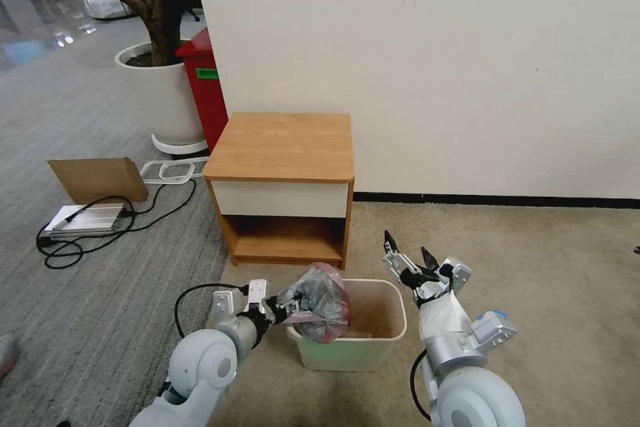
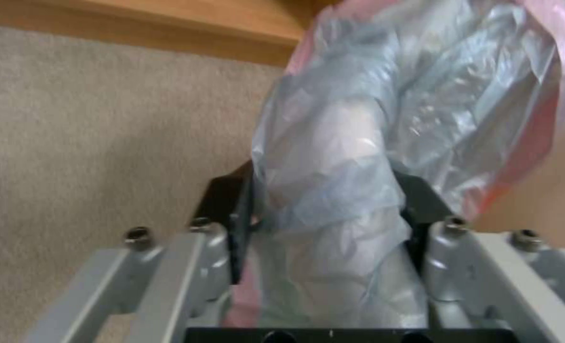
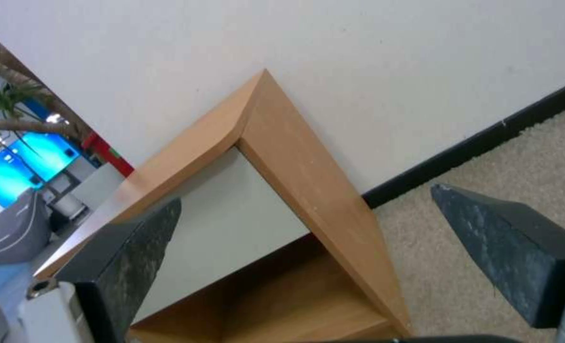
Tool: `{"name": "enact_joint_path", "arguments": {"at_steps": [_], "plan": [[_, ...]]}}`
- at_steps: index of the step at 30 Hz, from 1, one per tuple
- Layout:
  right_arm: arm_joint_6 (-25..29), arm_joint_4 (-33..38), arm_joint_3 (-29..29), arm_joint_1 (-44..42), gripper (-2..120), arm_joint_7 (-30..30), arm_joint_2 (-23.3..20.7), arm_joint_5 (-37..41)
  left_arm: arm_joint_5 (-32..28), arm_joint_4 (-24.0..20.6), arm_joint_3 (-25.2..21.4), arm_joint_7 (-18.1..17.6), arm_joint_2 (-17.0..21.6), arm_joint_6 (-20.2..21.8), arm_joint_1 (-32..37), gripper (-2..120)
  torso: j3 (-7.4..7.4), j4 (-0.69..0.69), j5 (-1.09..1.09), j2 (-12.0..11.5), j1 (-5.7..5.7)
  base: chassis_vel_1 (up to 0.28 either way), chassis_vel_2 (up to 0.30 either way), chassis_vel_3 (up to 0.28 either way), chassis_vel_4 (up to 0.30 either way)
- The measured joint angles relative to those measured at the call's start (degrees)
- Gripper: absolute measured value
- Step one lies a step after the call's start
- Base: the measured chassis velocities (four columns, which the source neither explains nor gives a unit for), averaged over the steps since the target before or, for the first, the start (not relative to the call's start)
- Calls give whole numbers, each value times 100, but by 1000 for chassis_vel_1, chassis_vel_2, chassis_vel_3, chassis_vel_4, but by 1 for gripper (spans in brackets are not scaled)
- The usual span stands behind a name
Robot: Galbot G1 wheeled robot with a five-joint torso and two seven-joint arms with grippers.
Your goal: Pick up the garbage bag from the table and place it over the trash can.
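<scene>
- We see the left gripper (image 1: 288, 309) clamped on the crinkly translucent grey plastic garbage bag with pinkish-red edge (image 1: 319, 302), bunched over the near-left rim of the small cream rectangular plastic trash can (image 1: 393, 337), lower centre of frame.
- Risk, we judge: the bag is unopened; released now it drops inside as a wad, and thin film may snag on the fingers.
- Right gripper (image 1: 408, 259) spread wide, empty, right of the can.
- Beige carpet; light-brown wooden nightstand table (image 1: 283, 145) at centre against the white wall.

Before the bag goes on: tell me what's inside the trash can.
The trash can looks empty: bare inner walls. The garbage bag, held by the left gripper, covers its left corner, hiding that part.
</scene>
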Motion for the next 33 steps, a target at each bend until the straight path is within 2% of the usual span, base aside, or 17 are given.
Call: {"name": "enact_joint_path", "arguments": {"at_steps": [2, 3, 4, 5, 6, 11, 19, 22, 24, 26, 27, 30, 31, 33], "plan": [[2, 0, 1, 0, 100, 0, 1, -2, 31, 0, 13, 16, -2, 0, 20, 40, 0, 0, 0, 0, 0, 0, 0, 0, 0], [3, 0, 2, 6, 100, 0, 2, -3, 83, 2, 29, 36, -12, -1, 55, 33, 0, 0, 0, 0, 0, 0, 0, 0, 0], [4, 0, 2, 12, 100, 0, 3, -4, 104, 4, 34, 44, -17, -1, 67, 31, 0, 0, 0, 0, 0, 0, 0, 0, 0], [4, 0, 0, 23, 100, 0, 6, -5, 184, 14, 37, 76, -31, -7, 86, 23, 0, 1, 1, 0, 0, 0, 0, 0, 0], [4, 0, 0, 23, 100, 0, 6, -5, 184, 14, 37, 76, -31, -7, 86, 23, 0, 1, 1, 0, 0, 0, 0, 0, 0], [4, -10, -46, 42, 100, 1, 21, -22, 374, 27, 27, 119, -75, -9, 72, 6, 0, 1, 2, 0, 0, 0, 0, 0, 0], [2, -27, -69, 70, 100, 5, 20, -30, 366, -108, -84, 87, -138, -1, 104, 4, 0, 0, -1, 0, 1, 0, 0, 0, 0], [-7, -23, -96, 74, 100, 5, 20, -33, 406, -182, -122, 90, -160, -142, 156, 4, 0, 0, -2, 0, 0, 0, 0, 0, 0], [-54, -9, -150, 63, 100, -129, -4, -67, 532, -266, -179, 129, -177, -498, 220, 4, 0, 0, 0, 0, 0, 0, 0, 0, 0], [-103, -7, -213, 16, 100, -602, -86, -229, 646, -321, -220, 188, -169, -856, 266, 4, 0, 0, 0, 0, 0, 0, 0, 0, 0], [-103, -7, -213, 16, 100, -602, -86, -229, 646, -321, -220, 188, -169, -856, 266, 4, 0, 0, 0, 0, 0, 0, 0, 0, 0], [-161, 20, -352, -61, 100, -1581, -352, -553, 967, -389, -257, 344, -87, -1452, 336, 4, 0, -1, 0, 0, 0, 0, 0, 0, 0], [-161, 20, -352, -61, 100, -1581, -352, -553, 967, -389, -257, 344, -87, -1452, 336, 4, 0, -1, 0, 0, 0, 0, 0, 0, 0], [-288, 108, -490, -60, 100, -1796, -520, -478, 1193, -435, -279, 426, -31, -1711, 374, 4, 0, 0, 0, 0, 0, 0, 0, 0, 0]]}}
